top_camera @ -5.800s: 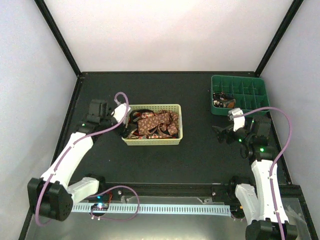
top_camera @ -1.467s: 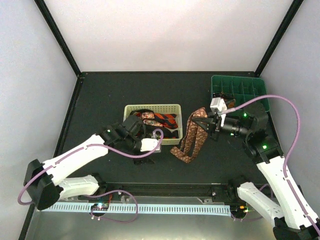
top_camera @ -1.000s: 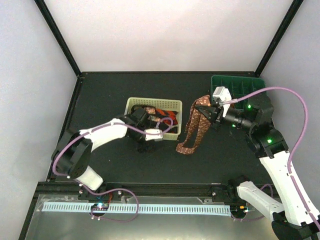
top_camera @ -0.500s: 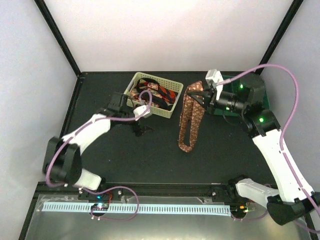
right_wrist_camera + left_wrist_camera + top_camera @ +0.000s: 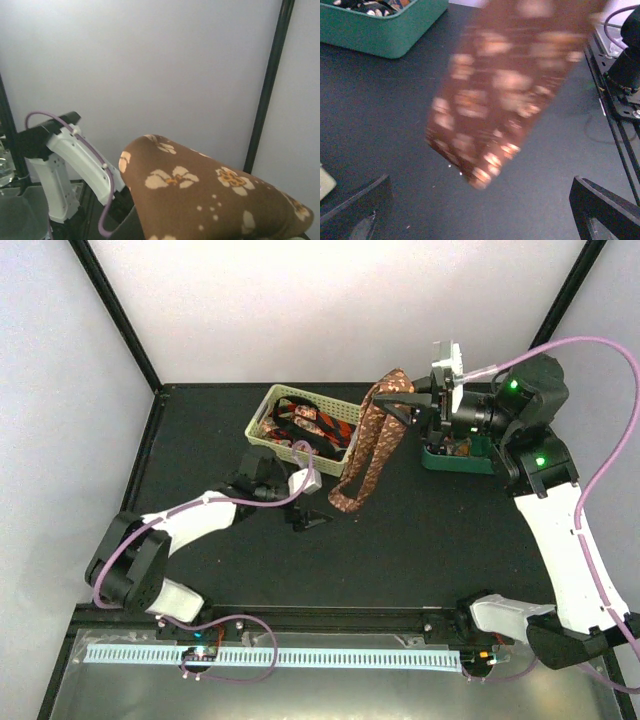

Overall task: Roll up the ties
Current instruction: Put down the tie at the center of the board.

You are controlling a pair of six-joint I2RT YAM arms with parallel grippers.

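Pinched shut, the right gripper (image 5: 395, 408) holds the brown tie (image 5: 365, 445) up in the air just to the right of the yellow basket (image 5: 258, 418). The fabric is folded over the closed fingers, and its two lengths hang side by side along the basket's right wall, ending off the basket's near-right corner. Whether those ends touch the black table (image 5: 450, 540) cannot be told.

In the right wrist view the brown tie (image 5: 215, 195) fills the lower frame as a rounded fold with pale flower motifs and small dots, hiding the fingers beneath it.

The left gripper (image 5: 312, 517) sits low over the table just in front of the basket, its jaws spread wide and holding nothing. In its own view the dark fingertips (image 5: 355, 205) stand far apart at the bottom corners. The hanging end of the brown tie (image 5: 505, 90) dangles ahead of them, blurred, touching neither.

Inside the basket lie the red-and-black ties (image 5: 310, 425), jumbled together. A green divided tray (image 5: 450, 460) stands to the right of the basket, beyond the hanging tie — partly hidden by the right arm.
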